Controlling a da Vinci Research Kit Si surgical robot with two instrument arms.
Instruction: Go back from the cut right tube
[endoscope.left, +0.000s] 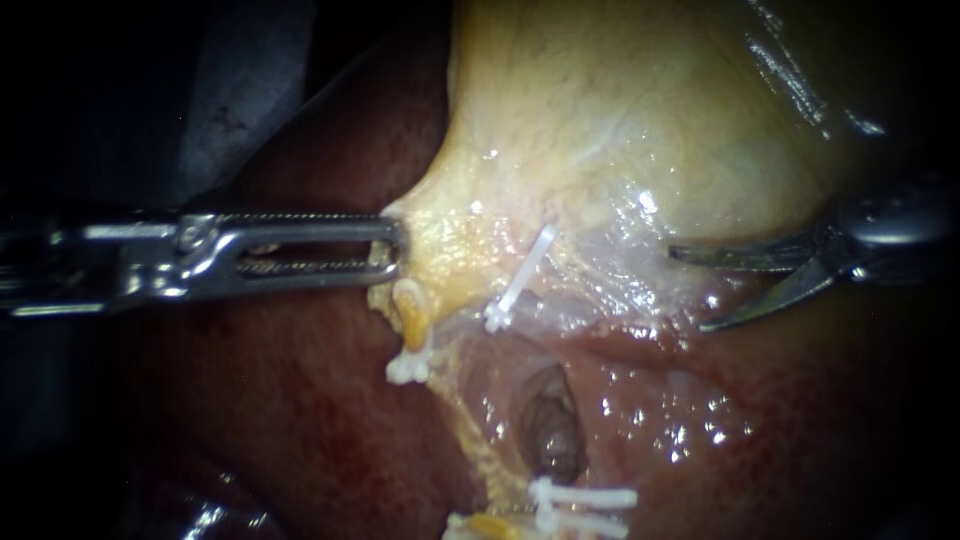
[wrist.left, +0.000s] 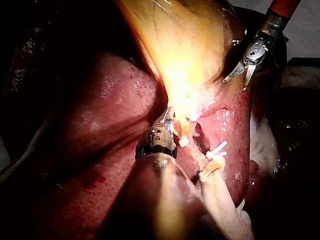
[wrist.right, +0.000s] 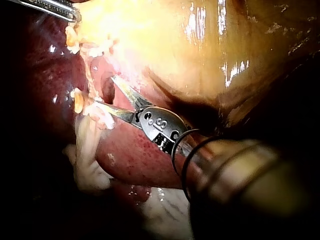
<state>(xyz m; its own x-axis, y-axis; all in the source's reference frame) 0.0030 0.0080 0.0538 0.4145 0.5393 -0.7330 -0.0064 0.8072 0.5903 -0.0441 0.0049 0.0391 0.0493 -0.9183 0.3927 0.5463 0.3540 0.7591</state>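
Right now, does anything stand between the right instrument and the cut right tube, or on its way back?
Nothing visible. Only bare tissue lies between the right instrument and the cut tube's clip; its retreat looks free.

Pale yellow, glistening gallbladder (endoscope.left: 640, 120) far and right. Dark red, wet liver (endoscope.left: 280, 400) left and near. Dark hollow (endoscope.left: 550, 430) in tissue near, centre.

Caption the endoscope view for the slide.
Endoscope view: left instrument grips the gallbladder edge; right instrument, blades open, hangs clear of the white clips over the liver.
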